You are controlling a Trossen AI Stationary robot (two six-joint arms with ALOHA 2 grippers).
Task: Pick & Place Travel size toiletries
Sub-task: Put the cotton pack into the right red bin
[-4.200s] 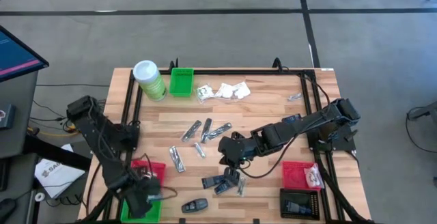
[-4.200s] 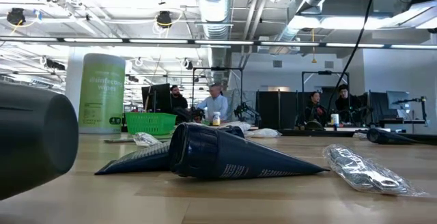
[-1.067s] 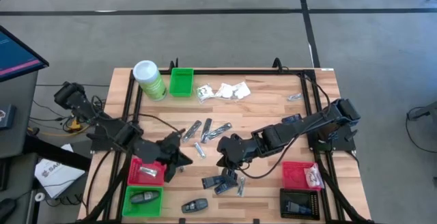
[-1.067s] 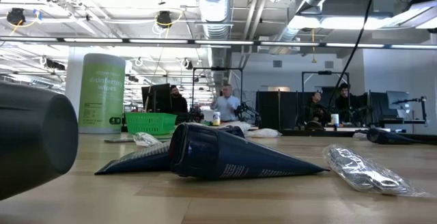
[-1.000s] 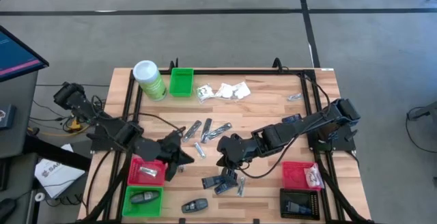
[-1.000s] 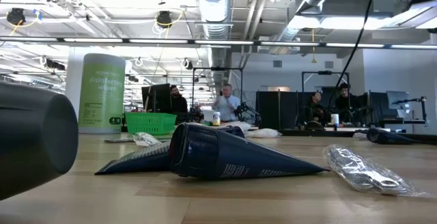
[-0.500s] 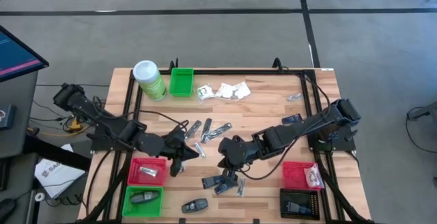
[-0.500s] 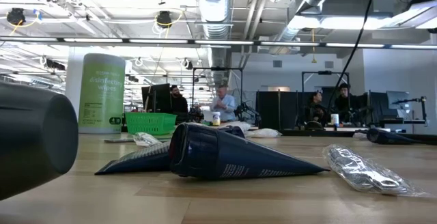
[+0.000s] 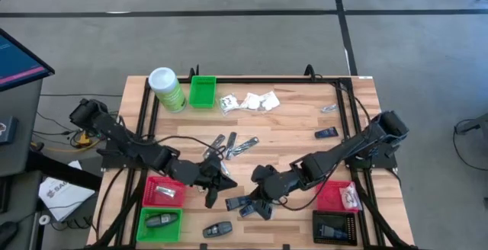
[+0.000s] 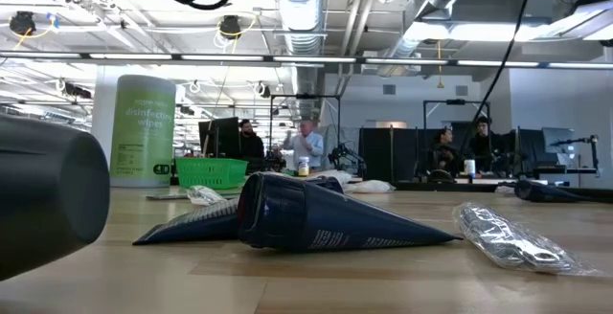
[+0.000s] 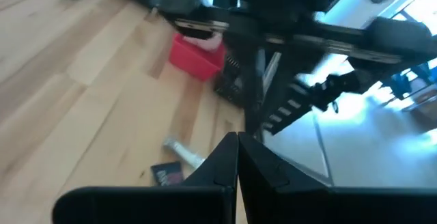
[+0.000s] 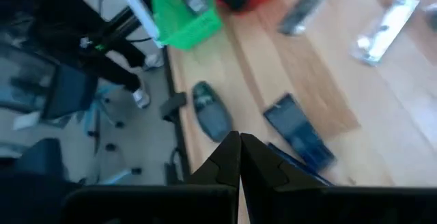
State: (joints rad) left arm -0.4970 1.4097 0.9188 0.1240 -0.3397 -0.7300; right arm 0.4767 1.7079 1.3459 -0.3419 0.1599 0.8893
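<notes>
Both the left gripper and right gripper, fingers pressed together, hover near the dark packets, seemingly empty.

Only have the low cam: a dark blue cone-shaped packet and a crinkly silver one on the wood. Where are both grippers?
Observer: High view puts both over the table's front middle. The left gripper is beside the slim silvery tubes. The right gripper is over the flat dark blue-black packets.
Operator: Holding anything?
Observer: No. In each wrist view the fingers are shut together with nothing between them.
Operator: Anything binned?
Observer: Yes. The left red plastic bin holds a silvery packet. The front green plastic bin holds a black oval piece. The right red plastic bin holds a white crinkly sachet.
</notes>
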